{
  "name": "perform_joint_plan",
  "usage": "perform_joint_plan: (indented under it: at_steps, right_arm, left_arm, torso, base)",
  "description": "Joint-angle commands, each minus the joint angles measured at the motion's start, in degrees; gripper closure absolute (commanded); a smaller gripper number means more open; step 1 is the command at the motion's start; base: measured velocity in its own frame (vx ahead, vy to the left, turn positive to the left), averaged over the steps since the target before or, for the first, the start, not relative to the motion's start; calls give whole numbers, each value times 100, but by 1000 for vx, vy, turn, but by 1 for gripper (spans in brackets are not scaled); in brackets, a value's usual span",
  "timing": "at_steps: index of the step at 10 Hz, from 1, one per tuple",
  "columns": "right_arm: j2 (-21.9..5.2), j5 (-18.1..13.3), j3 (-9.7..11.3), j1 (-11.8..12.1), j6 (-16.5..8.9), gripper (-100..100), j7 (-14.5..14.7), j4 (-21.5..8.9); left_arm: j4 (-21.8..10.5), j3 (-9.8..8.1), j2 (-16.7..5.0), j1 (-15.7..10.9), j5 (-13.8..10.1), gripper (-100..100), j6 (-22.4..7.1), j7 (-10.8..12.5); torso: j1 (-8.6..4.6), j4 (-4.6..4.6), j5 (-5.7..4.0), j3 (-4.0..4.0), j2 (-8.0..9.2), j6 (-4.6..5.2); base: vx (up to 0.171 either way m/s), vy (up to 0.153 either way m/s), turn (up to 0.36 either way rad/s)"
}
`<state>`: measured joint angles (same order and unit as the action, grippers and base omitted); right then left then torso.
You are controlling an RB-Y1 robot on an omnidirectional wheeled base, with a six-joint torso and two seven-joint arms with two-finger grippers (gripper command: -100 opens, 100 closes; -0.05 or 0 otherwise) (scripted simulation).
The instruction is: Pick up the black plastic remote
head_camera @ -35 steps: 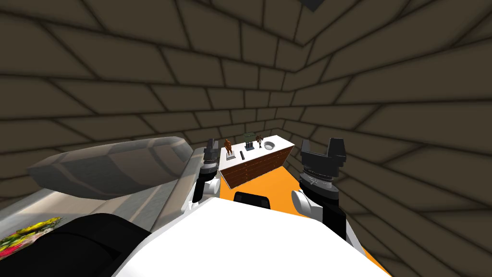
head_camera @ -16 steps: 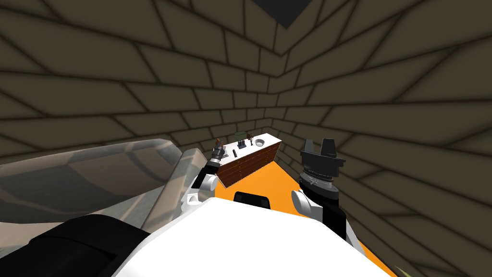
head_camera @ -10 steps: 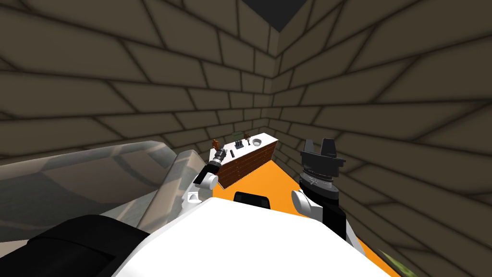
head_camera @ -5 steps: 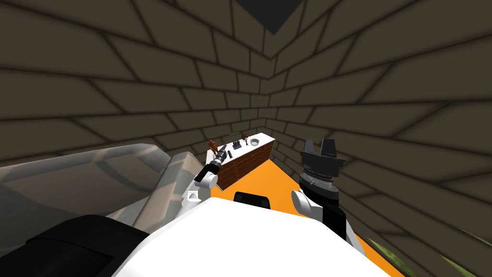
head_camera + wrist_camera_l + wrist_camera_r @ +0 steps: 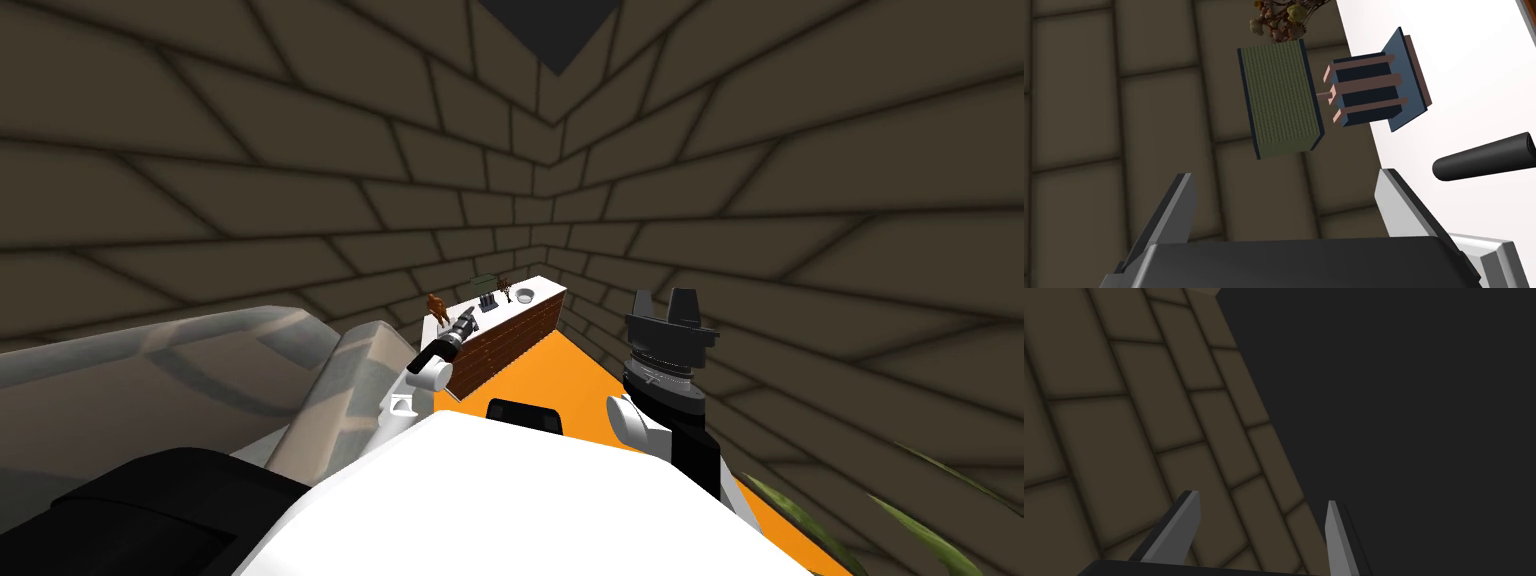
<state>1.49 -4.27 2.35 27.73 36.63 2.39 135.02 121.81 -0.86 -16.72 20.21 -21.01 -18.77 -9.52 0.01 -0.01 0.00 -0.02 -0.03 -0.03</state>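
The black remote [image 5: 1484,156] lies on the white top [image 5: 1474,65] of a brown dresser [image 5: 510,328]. It sits just outside one fingertip of my left gripper [image 5: 1289,205], not between the fingers. That gripper is open and empty, stretched over the dresser's near left end [image 5: 466,322]. My right gripper [image 5: 670,308] is held up at my right side, away from the dresser, open and empty [image 5: 1263,523].
Beyond the left gripper on the dresser stand a lamp with a green shade on a blue and pink slatted base [image 5: 1374,87] and dried flowers [image 5: 1279,20]. A brown figurine [image 5: 436,305] and a bowl [image 5: 524,295] share the top. A grey sofa [image 5: 200,380] is at left, orange floor [image 5: 560,370] ahead.
My left arm has stretched forward until its gripper is over the dresser's near left end. My head's view has shifted, so the dresser looks smaller and further left. The right arm has stayed put.
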Motion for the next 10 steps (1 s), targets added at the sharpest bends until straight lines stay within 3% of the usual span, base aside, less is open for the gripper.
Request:
perform_joint_plan:
  at_steps: [1,4,6,10]
  right_arm:
    - [0,0,0,0,0,0,0,0]
    - [0,0,0,0,0,0,0,0]
    - [0,0,0,0,0,0,0,0]
    - [0,0,0,0,0,0,0,0]
  left_arm:
    - [-34,-14,-25,-41,-27,-100,-195,-4]
    - [-263,-51,-219,-117,-297,-100,-712,-140]
    - [-263,-51,-219,-117,-297,-100,-969,-140]
    - [-527,-103,-419,-190,-549,-100,-1561,-304]
  torso:
    - [0,0,0,0,0,0]
    - [2,0,0,-1,-2,0]
    - [3,-1,1,-2,-4,-1]
    - [4,0,1,0,-1,-2]
  base:
    - [5,0,15]
    - [18,-1,-136]
    - [15,4,-40]
    - [19,7,-110]
